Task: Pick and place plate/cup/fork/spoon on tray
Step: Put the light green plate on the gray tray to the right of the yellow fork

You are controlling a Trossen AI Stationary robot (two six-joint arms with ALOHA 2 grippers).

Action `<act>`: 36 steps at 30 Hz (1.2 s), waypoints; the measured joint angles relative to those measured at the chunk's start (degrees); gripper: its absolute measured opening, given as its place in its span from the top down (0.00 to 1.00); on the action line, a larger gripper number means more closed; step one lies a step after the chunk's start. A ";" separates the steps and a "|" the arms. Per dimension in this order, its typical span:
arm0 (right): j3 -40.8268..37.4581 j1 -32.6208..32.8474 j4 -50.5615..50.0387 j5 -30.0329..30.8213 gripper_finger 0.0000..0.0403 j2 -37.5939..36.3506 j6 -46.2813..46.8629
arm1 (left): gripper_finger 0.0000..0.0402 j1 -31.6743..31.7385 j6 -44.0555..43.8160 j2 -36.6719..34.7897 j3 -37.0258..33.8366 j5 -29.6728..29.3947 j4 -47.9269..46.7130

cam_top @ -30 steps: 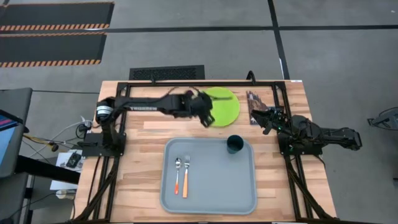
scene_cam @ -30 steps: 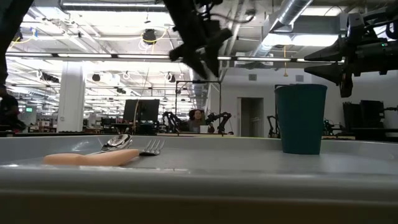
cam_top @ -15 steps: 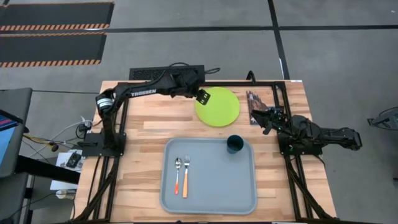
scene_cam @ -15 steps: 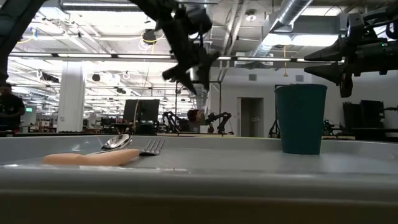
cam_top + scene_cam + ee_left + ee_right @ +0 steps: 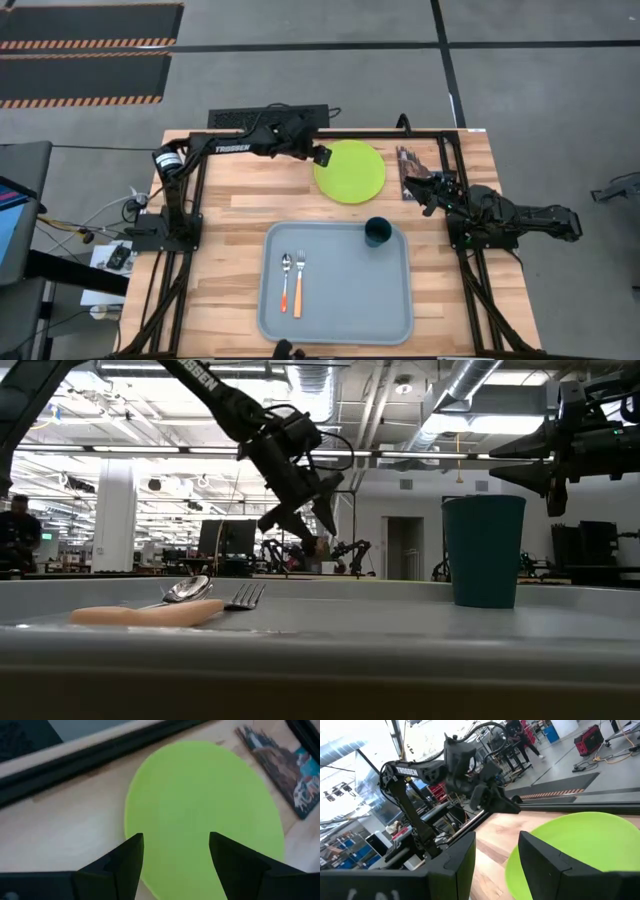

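The lime-green plate [image 5: 350, 171] lies flat on the wooden table, beyond the tray [image 5: 340, 320]. The teal cup [image 5: 378, 232] stands upright in the tray's far right corner. The spoon [image 5: 285, 277] and the fork [image 5: 299, 277] lie side by side on the tray's left part. My left gripper [image 5: 322, 155] hovers open over the plate's left rim; in the left wrist view [image 5: 175, 842] the plate [image 5: 210, 800] shows between its fingers. My right gripper [image 5: 427, 190] waits open to the right of the plate, above the table [image 5: 495, 850].
A dark picture booklet [image 5: 411, 168] lies right of the plate, close to my right gripper. Black frame rails [image 5: 330, 133] run along the table's far edge and sides. A person [image 5: 15, 530] stands in the room behind.
My left gripper has gone from above the plate's near left part toward the table's far edge and down, toward the plate's left rim, and has turned about as the arm folded back. The plate, cup, fork and spoon have stayed in place.
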 joint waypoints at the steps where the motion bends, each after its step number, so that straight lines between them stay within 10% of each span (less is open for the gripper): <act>1: 0.00 0.00 0.00 0.00 0.57 0.00 0.00 | 0.47 0.38 -0.25 0.00 -0.42 -0.05 0.81; 36: 0.01 0.00 0.00 0.05 0.57 0.00 0.02 | 0.47 4.77 -6.43 7.16 0.68 8.99 1.73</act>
